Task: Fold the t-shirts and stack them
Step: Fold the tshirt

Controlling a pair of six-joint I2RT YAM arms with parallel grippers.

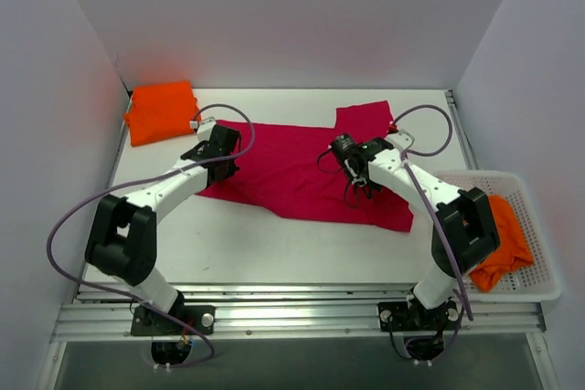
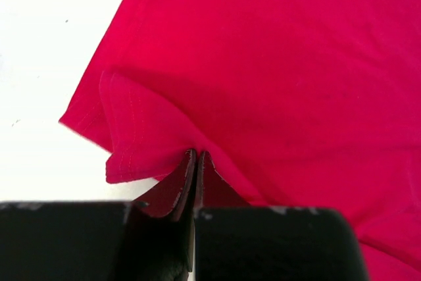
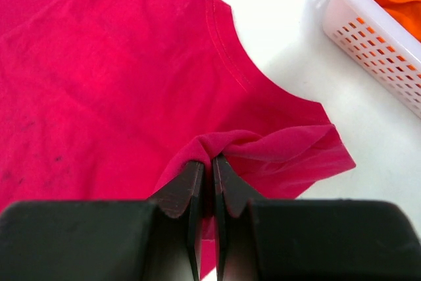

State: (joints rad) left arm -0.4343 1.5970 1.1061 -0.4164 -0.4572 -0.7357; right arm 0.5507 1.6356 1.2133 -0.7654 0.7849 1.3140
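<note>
Two pinches hold the crimson-pink t-shirt [image 1: 292, 171], which lies spread across the middle of the table [image 1: 274, 244]. My left tool [image 2: 197, 157] is clamped on a hemmed edge near a corner, and the cloth puckers up into the pinch. My right tool [image 3: 212, 161] is clamped on a bunched fold beside a curved stitched edge, on the side nearer the white mesh basket [image 3: 368, 37]. One orange t-shirt [image 1: 162, 111] sits folded at the far left corner of the table, and a second orange t-shirt [image 1: 501, 239] lies crumpled in the basket.

I judge the fold is only starting. Each pinch looks thin, perhaps a single layer, though I cannot tell from here. If I lift my two sides unevenly, a hem could slip out. The shirt could also drag and wrinkle, and the fold would land crooked.
</note>
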